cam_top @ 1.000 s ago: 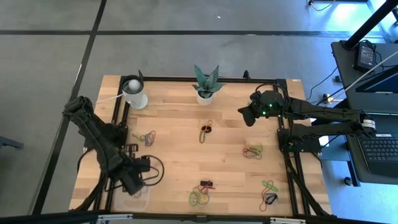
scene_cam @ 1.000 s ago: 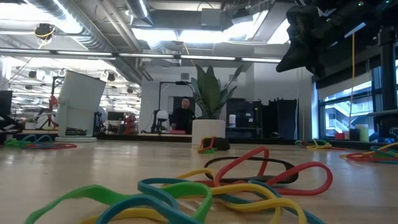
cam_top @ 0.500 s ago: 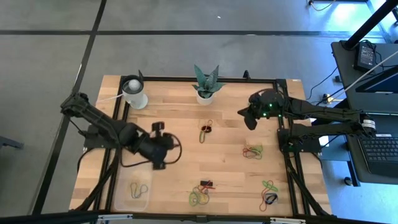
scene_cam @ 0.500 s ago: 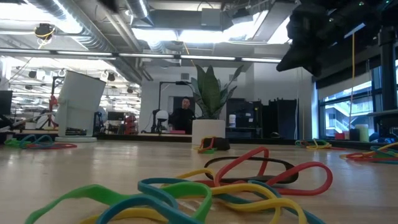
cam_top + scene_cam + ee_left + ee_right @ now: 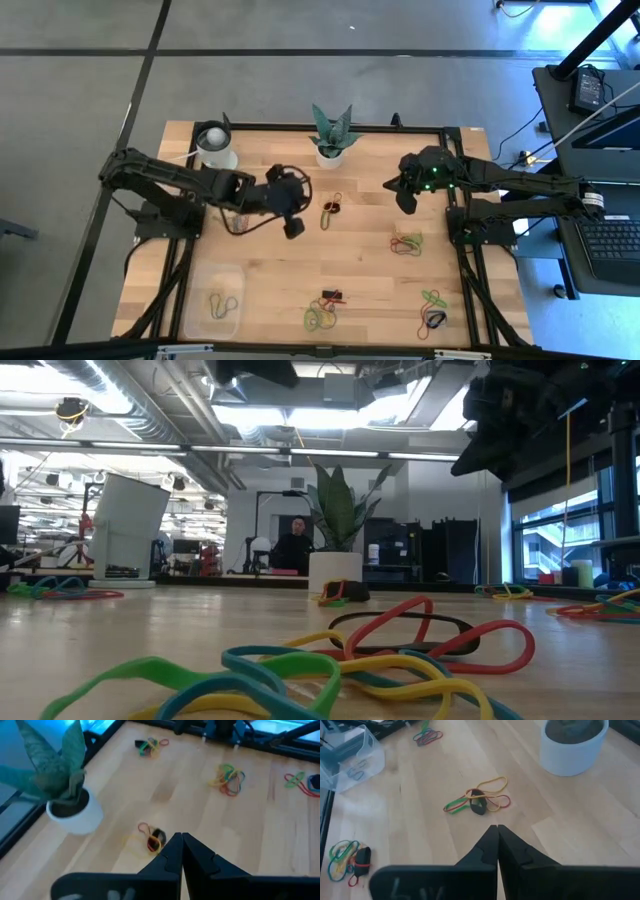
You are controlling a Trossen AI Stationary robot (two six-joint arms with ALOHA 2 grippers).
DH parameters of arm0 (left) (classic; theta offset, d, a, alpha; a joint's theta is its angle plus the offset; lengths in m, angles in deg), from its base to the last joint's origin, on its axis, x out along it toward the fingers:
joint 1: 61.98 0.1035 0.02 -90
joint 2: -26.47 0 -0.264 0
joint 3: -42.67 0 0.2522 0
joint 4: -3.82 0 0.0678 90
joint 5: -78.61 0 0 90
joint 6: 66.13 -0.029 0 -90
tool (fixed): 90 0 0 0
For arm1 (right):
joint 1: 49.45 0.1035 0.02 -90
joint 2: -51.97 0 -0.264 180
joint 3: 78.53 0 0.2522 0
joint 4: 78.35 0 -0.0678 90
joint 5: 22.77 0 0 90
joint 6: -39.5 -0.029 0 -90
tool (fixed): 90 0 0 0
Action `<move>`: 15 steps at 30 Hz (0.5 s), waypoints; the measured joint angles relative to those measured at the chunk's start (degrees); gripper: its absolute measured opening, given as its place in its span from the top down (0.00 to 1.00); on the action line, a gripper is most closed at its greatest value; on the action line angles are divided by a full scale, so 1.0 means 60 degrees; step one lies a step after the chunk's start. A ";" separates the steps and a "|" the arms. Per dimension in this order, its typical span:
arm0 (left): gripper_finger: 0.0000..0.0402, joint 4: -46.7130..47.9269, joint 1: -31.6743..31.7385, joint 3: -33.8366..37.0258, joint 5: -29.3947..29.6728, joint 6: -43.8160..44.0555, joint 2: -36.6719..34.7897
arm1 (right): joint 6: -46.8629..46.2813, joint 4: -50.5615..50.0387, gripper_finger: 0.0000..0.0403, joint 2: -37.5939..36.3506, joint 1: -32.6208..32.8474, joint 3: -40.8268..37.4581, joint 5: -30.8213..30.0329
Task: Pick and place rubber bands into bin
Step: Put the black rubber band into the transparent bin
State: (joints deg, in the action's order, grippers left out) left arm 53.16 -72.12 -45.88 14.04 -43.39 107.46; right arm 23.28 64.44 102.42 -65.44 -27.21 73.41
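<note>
The rubber bands, thin coloured elastic loops, lie in small tangles across the pale wooden desk [image 5: 270, 270]; from above I see the nearest tangle [image 5: 330, 209] just beside my left hand [image 5: 291, 226], and a few already in the clear plastic bin [image 5: 216, 308]. My right hand [image 5: 405, 196] hovers well apart.

Low view: loops [image 5: 400, 635] lie limp, light and floppy.

Left wrist: fingertips pressed together, holding nothing. I'd pinch 1 raised strand of that tangle [image 5: 150, 837].

Right wrist: likewise closed, empty.
</note>
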 joint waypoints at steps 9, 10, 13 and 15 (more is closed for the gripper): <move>0.99 -0.0569 0.1584 0.1226 -0.1891 -0.2397 -0.0026 | 0.0321 -0.0835 0.99 0.0015 -0.0004 0.0968 -0.1857; 0.99 -0.0735 0.1794 0.1447 -0.2134 -0.2632 -0.0074 | 0.0322 -0.1046 0.99 0.0061 -0.0008 0.1197 -0.2205; 0.99 -0.1296 0.2468 0.2068 -0.2946 -0.3382 -0.0347 | 0.0241 -0.1694 0.99 0.0373 -0.0234 0.2044 -0.2814; 0.99 -0.1573 0.2938 0.2434 -0.3415 -0.3768 -0.0550 | 0.0018 -0.2238 0.99 0.0818 -0.0518 0.2713 -0.2860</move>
State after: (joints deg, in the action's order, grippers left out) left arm 43.72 -54.49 -31.27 -6.45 -66.00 104.16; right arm 23.38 51.02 107.32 -68.54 -10.93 56.25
